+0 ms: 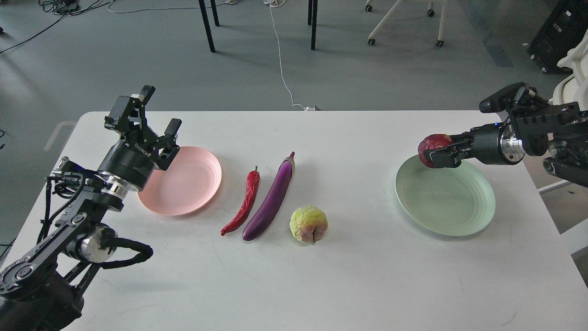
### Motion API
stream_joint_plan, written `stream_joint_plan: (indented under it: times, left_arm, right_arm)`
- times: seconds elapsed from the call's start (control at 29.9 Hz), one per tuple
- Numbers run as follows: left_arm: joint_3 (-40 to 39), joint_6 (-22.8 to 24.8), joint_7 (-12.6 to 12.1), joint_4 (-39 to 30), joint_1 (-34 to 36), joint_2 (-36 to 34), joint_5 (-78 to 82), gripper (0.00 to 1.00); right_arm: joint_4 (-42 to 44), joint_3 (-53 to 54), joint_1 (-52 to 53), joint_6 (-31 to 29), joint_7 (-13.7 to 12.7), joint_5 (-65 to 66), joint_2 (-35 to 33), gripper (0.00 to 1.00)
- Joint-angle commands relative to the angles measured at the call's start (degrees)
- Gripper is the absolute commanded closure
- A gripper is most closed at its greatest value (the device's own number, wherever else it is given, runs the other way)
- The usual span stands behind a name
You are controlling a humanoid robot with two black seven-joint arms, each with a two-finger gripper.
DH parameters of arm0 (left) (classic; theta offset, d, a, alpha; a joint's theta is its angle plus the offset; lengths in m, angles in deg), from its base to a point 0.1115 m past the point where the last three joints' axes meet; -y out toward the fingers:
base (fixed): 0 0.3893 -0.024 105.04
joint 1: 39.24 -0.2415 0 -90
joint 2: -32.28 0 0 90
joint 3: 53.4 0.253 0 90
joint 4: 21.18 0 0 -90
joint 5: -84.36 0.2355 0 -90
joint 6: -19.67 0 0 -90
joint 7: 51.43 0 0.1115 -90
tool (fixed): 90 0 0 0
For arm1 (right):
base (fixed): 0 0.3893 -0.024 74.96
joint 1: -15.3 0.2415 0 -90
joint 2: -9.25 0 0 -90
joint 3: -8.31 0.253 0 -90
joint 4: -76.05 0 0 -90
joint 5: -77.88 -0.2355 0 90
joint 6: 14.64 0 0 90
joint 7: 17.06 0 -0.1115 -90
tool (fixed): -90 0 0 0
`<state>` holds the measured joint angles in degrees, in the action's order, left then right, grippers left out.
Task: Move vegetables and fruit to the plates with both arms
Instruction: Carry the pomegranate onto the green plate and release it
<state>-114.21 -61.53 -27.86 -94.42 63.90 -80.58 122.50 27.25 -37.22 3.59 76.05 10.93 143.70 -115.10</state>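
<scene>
My right gripper (pixel 434 151) is shut on the dark red pomegranate (pixel 431 145) and holds it in the air above the far edge of the pale green plate (pixel 445 207). My left gripper (pixel 154 115) is open and empty, raised over the far left edge of the pale pink plate (pixel 183 184). The red chili pepper (pixel 243 204) and the purple eggplant (pixel 271 197) lie side by side in the middle of the white table (pixel 321 276). The bumpy yellow-green fruit (pixel 308 224) sits just right of the eggplant's near end.
The table's far edge runs behind both plates, with grey floor, chair legs and a white cable (pixel 282 69) beyond. A white chair (pixel 572 87) stands off the table's right corner.
</scene>
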Motion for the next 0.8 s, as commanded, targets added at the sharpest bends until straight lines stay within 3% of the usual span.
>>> stream_joint_plan:
  times: [0.0, 0.13, 0.3, 0.4, 0.6, 0.77]
  left_arm:
    - [0.00, 0.07, -0.01, -0.68, -0.40, -0.17, 0.00, 0.01]
    - [0.00, -0.02, -0.01, -0.68, -0.49, -0.08, 0.00, 0.00]
    - [0.00, 0.07, 0.07, -1.12, -1.02, -0.25, 0.00, 0.01]
    - [0.00, 0.07, 0.07, -1.12, -1.02, -0.43, 0.00, 0.00]
    - [-0.09, 0.07, 0.07, -1.12, -1.02, -0.17, 0.00, 0.01]
    - [-0.09, 0.07, 0.07, -1.12, -1.02, -0.08, 0.00, 0.01]
  right_arm:
    - [1.60, 0.09, -3.06, 1.94, 0.01, 0.01, -0.36, 0.47]
    - [3.18, 0.09, -4.38, 2.56, 0.01, 0.01, 0.17, 0.42]
    - [3.36, 0.18, -4.73, 3.97, 0.01, -0.08, 0.87, 0.16]
    - [3.36, 0.18, -4.47, 4.14, 0.01, -0.08, 0.87, 0.06]
    - [1.00, 1.75, -1.40, 4.23, 0.01, -0.34, 0.17, 0.04]
    - [-9.80, 5.27, 4.66, 4.15, 0.01, -1.13, -0.62, 0.02]
